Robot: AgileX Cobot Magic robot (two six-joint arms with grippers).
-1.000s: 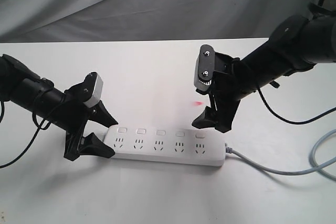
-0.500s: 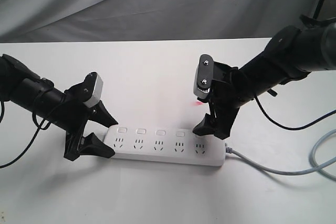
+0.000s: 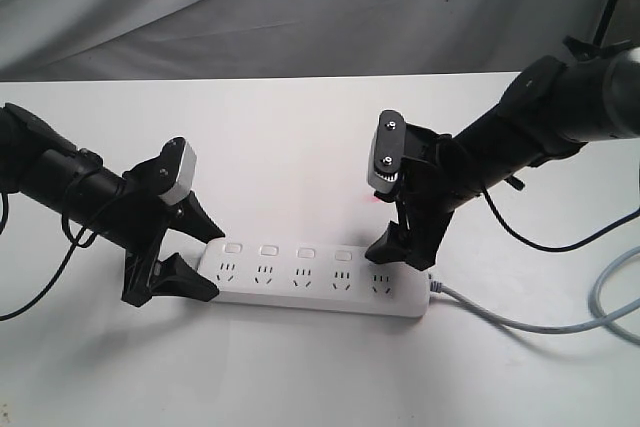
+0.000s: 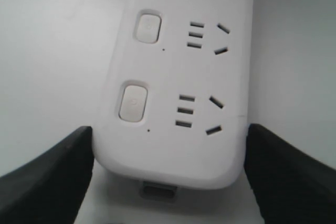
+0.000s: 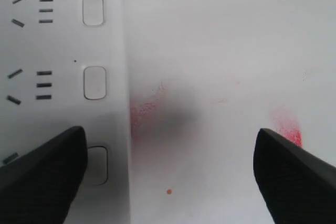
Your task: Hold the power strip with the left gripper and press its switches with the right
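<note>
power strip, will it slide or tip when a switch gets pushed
Probably stiff: the power strip is a flat plastic bar, so unlikely to flex or tip. It might slide on the smooth table, though the left gripper brackets its end. The grey cable looks floppy and may tug.

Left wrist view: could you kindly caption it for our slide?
Left gripper brackets the power strip's end, a finger against each long edge.
</note>
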